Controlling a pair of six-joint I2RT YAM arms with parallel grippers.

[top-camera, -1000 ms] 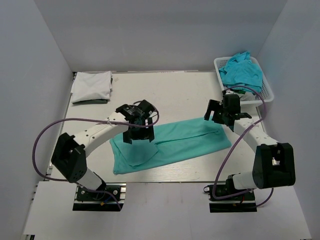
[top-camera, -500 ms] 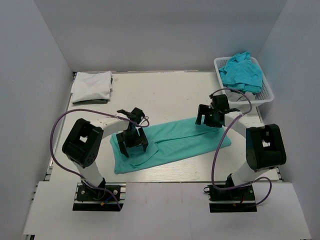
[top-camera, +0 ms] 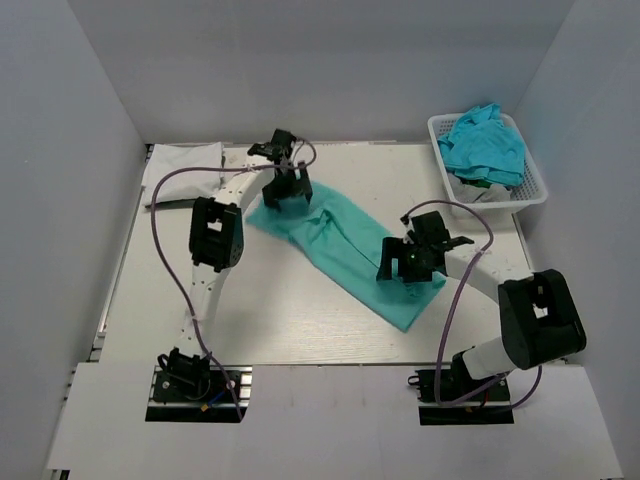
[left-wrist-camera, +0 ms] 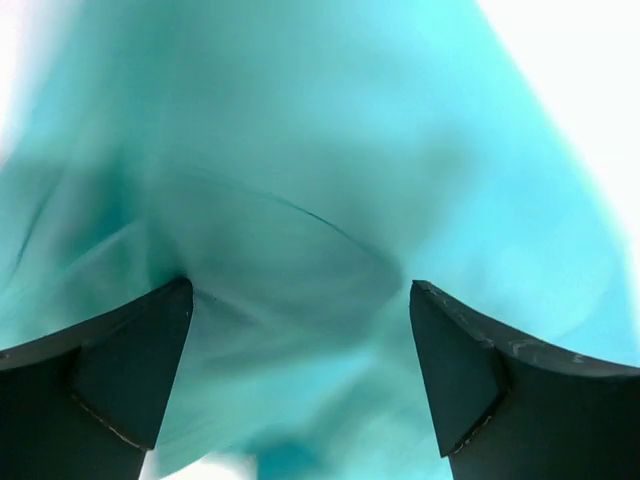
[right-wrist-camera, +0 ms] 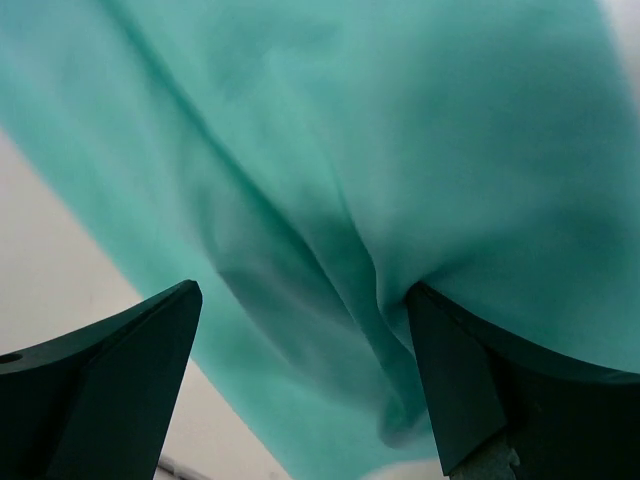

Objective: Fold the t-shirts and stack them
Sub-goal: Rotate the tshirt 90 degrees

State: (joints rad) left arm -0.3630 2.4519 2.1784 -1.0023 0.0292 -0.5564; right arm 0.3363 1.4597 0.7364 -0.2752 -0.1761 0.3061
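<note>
- Teal t-shirt (top-camera: 345,245) lies on the table (top-camera: 300,330) as a long narrow strip, roughly mid-table.
- Its long axis runs diagonally, with one end far-left and the other near-right.
- Left gripper (top-camera: 285,186) sits over the far-left end. Jaws are spread wide, and the wrist view shows cloth filling the gap between the fingers (left-wrist-camera: 120,370) with nothing pinched. The cloth is blurred there, so I can't tell if the tips touch it.
- Right gripper (top-camera: 408,262) sits over the near-right end, a little short of the tip of the strip. Jaws are also spread, and a crease of cloth runs up between the fingers (right-wrist-camera: 110,380), not clamped.
- Key relation: each arm is at its own end of the strip, so neither has to cross over. Cloth lies directly below and ahead of both tools.
- Judgement: the next fold goes along the long axis, one end carried towards the other. The far-left end is the nearer one to the stack.
- Folded white t-shirt (top-camera: 185,168) sits in the far-left corner, near the left gripper and well apart from the right.
- Turquoise t-shirts (top-camera: 485,140) are heaped unfolded in the basket (top-camera: 536,180) at far right, closer to the right arm.
- Risk: the strip is rumpled at the left end, so a pinch there may catch only one layer.
</note>
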